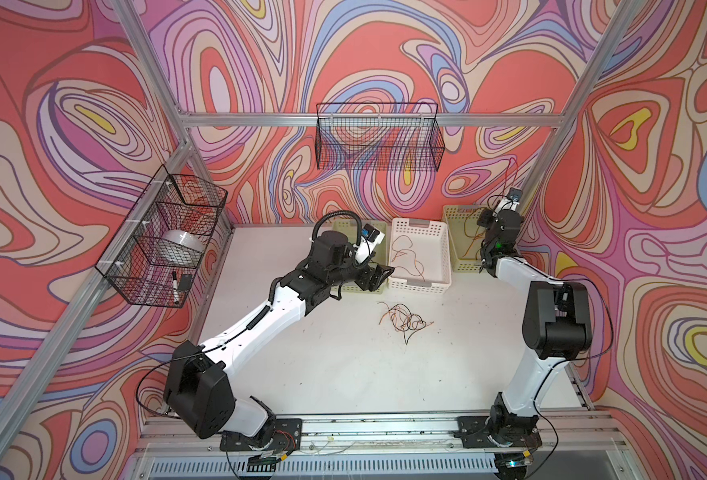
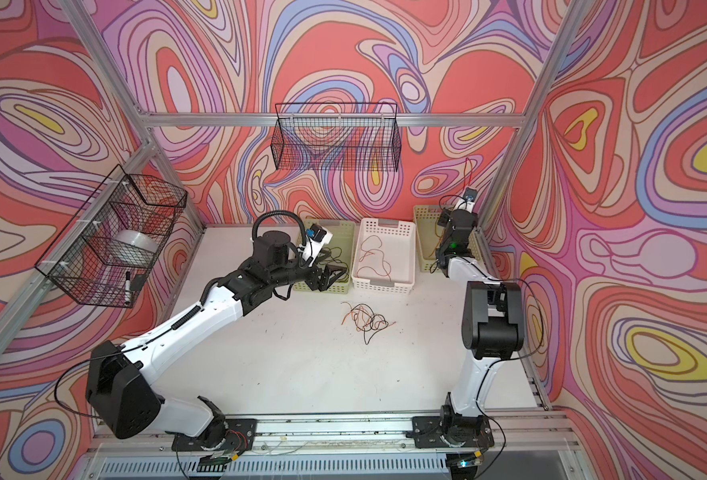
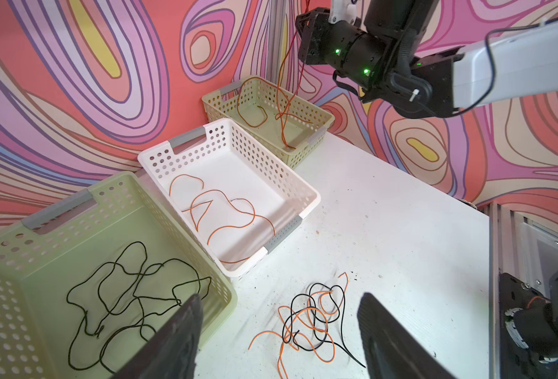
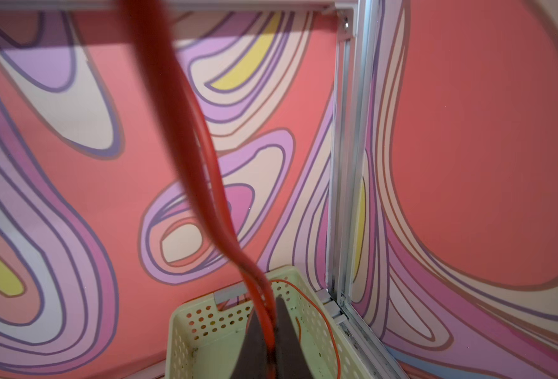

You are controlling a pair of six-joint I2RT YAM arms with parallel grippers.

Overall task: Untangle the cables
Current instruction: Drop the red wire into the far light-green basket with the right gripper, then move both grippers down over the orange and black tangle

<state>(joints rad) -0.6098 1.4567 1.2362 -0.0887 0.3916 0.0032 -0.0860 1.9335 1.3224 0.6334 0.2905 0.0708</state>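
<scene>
Left gripper (image 3: 281,344): I see the jaws wide apart and empty, by the near green basket (image 3: 186,236).
Right gripper (image 4: 271,311): clamped on a red-orange cable (image 4: 195,157) that trails into the far green basket (image 4: 186,328).
Tangled cables (image 1: 406,322): orange and black, knotted on my white table (image 1: 343,374), in front of the white basket (image 1: 420,286).

White counter (image 1: 343,374), scuffed w/ dark specks. Along its back edge, 3 perforated plastic baskets side by side: pale-green basket (image 3: 123,197), white basket (image 1: 418,286) in the middle, 2nd pale-green basket (image 3: 217,110) in the rt corner. Black wire-mesh basket (image 1: 379,145) hangs on the aluminium frame rail (image 1: 260,119) at the back. Black wire side basket (image 1: 152,291) on the left frame post holds a white bowl & a white marker w/ black cap (image 1: 175,286). Walls (image 1: 94,62): swirly pink/red/purple print.
</scene>
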